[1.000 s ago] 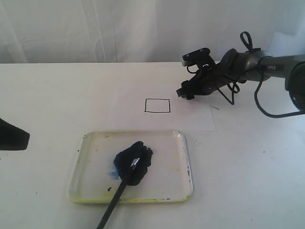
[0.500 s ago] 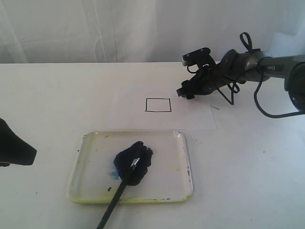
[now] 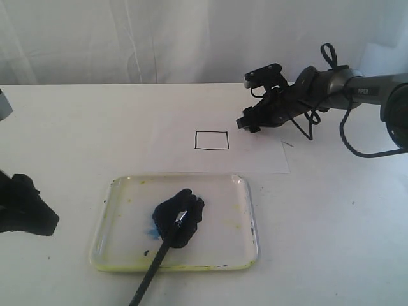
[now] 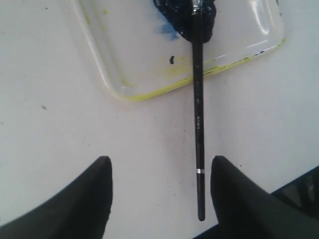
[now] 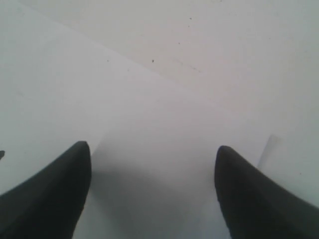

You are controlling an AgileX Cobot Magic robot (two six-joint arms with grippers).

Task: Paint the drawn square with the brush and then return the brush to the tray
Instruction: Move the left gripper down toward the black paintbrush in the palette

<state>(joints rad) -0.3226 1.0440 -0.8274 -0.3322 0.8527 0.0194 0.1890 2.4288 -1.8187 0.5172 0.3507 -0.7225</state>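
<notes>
The drawn square (image 3: pixel 211 140) is a blank black outline on the white paper sheet (image 3: pixel 255 156). In front of it lies the clear tray (image 3: pixel 115 210) with a dark paint blob (image 3: pixel 180 213). The brush (image 3: pixel 156 262) rests with its tip in the blob, its black handle (image 4: pixel 198 124) sticking out over the tray's near rim onto the table. My left gripper (image 4: pixel 159 169) is open, and the handle's end lies on the table well below its fingers, not between them. My right gripper (image 3: pixel 248 123) is open over the paper's far right part, holding nothing (image 5: pixel 152 154).
A white curtain hangs behind the white table (image 3: pixel 331 242). The left arm's dark body (image 3: pixel 22 207) shows at the left edge of the exterior view. Cables loop around the right arm (image 3: pixel 331 83).
The left arm has moved in from the left edge toward the tray, showing more in the exterior view. The right arm, brush and tray have stayed put.
</notes>
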